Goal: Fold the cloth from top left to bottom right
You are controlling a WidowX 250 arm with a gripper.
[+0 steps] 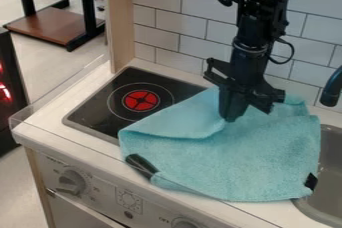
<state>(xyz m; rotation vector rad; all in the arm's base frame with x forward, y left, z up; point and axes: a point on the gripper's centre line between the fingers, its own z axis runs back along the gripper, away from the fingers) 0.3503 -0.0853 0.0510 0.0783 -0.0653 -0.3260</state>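
Observation:
The black gripper [231, 118] hangs down over the upper middle of the light blue cloth [227, 162], its fingers together and shut on a bit of the fabric. The cloth lies spread between the stove and the sink. Its upper left part forms a raised, loosely folded flap, whose edge runs from the left side to just below the fingertips. Part of the cloth behind the gripper is hidden by the arm. Dark patches show at the cloth's lower left and lower right edges.
A black stovetop [100, 107] with a red burner mark lies at the left, partly under the cloth. The sink [328, 187] and a dark faucet [332, 89] are at the right. A white tiled wall [190, 17] stands behind; knobs line the counter's front.

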